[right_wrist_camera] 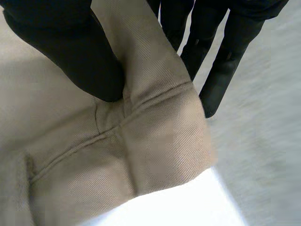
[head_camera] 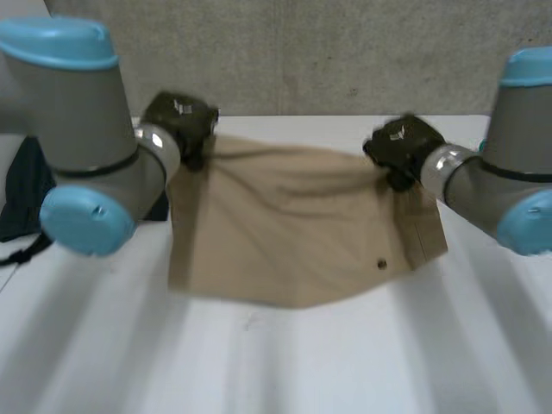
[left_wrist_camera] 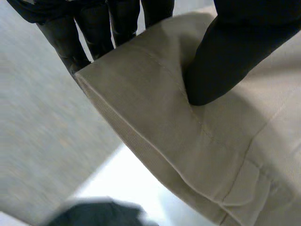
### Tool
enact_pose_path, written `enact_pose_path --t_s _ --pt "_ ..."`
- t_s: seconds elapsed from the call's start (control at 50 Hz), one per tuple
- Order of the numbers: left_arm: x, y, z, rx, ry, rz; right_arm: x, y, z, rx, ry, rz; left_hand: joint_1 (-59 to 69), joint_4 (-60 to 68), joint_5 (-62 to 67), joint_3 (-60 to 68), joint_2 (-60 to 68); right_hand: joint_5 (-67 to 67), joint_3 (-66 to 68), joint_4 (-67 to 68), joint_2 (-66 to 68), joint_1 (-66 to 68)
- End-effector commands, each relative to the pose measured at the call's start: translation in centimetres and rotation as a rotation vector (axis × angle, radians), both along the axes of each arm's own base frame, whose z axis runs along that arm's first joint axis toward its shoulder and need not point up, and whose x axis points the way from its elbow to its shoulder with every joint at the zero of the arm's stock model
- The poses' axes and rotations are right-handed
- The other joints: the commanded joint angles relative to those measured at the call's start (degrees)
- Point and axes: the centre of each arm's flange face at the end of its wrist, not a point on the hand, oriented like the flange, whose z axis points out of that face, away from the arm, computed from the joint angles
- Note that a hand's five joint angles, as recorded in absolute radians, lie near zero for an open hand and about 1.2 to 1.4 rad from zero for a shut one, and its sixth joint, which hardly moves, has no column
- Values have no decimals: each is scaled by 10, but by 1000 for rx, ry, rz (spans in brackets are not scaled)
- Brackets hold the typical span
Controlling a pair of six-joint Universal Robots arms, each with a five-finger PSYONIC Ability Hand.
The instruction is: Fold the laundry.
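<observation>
Here a tan cloth [head_camera: 293,233] hangs in the air over the middle of the white table [head_camera: 276,362], its far edge stretched between the two hands. The left hand [head_camera: 179,121] pinches the far left corner: in its wrist view the thumb [left_wrist_camera: 225,61] presses on top of the cloth while the fingers [left_wrist_camera: 70,42] reach round beneath the edge. The right hand [head_camera: 401,147] grips the far right corner in the same way, thumb on top beside a seam and fingers behind the fold. A small dark button [head_camera: 382,264] sits near the cloth's right side. A dark garment [head_camera: 26,190] lies on the table at the left, beside the cloth and partly hidden behind the left arm [head_camera: 78,147]. A grey wall [head_camera: 345,52] stands behind the table.
</observation>
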Motion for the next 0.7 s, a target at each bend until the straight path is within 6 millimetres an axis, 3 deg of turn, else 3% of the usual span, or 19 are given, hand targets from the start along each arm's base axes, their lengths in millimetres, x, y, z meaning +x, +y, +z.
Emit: enact_pose_path --t_s 0.02,0.08,0.1,0.14,0.22,0.3,0.32,0.36,0.38,0.44,0.46,0.52,0.54,0.62,0.66,0.7 --pt "0 -18 132 -502 330 -35 13 -49 98 -614 -384 -130 143 113 126 119 113 123 119 114 126 144" --pt "5 -10 168 -655 419 -45 11 -42 142 -810 -525 -82 143 113 126 119 113 123 119 114 126 144" --pt "8 -6 182 -716 450 -42 11 -39 147 -831 -537 -68 143 113 126 119 113 123 119 114 126 144" --pt "11 -3 186 -726 454 -39 12 -36 150 -839 -530 -40 143 113 126 119 113 123 119 114 126 144" --pt "18 1 171 -631 413 -24 14 -27 140 -760 -480 13 143 113 126 119 113 123 119 114 126 144" --pt "24 2 130 -443 340 -13 11 -18 118 -617 -405 32 143 113 126 119 113 123 119 114 126 144" --pt "25 3 107 -356 308 -8 9 -13 103 -547 -363 46 143 113 126 119 113 123 119 114 126 144" --pt "26 4 82 -273 272 -6 8 -9 85 -469 -316 68 143 113 126 119 113 123 119 114 126 144" --pt "26 6 58 -199 241 -7 8 -3 61 -379 -267 89 143 113 126 119 113 123 119 114 126 144" --pt "25 9 18 -91 190 -11 7 6 24 -250 -188 110 143 113 126 119 113 123 119 114 126 144" --pt "23 10 -13 -19 154 -19 6 13 -2 -174 -138 122 143 113 126 119 113 123 119 114 126 144" --pt "20 6 -58 64 105 -21 4 21 -41 -82 -61 128 143 113 126 119 113 123 119 114 126 144" --pt "19 5 -86 115 70 -22 3 26 -65 -37 -12 133 143 113 126 119 113 123 119 114 126 144" --pt "22 -1 -141 213 -11 0 2 34 -110 36 94 138 143 113 126 119 113 -27 -30 -36 -23 -5" --pt "24 -3 -146 221 -25 9 0 34 -119 52 122 125 120 90 103 96 90 -39 -42 -48 -35 -17" --pt "24 -2 -143 220 -31 11 -2 33 -127 72 136 94 6 -25 -11 -18 -24 -153 -156 -162 -149 -131"
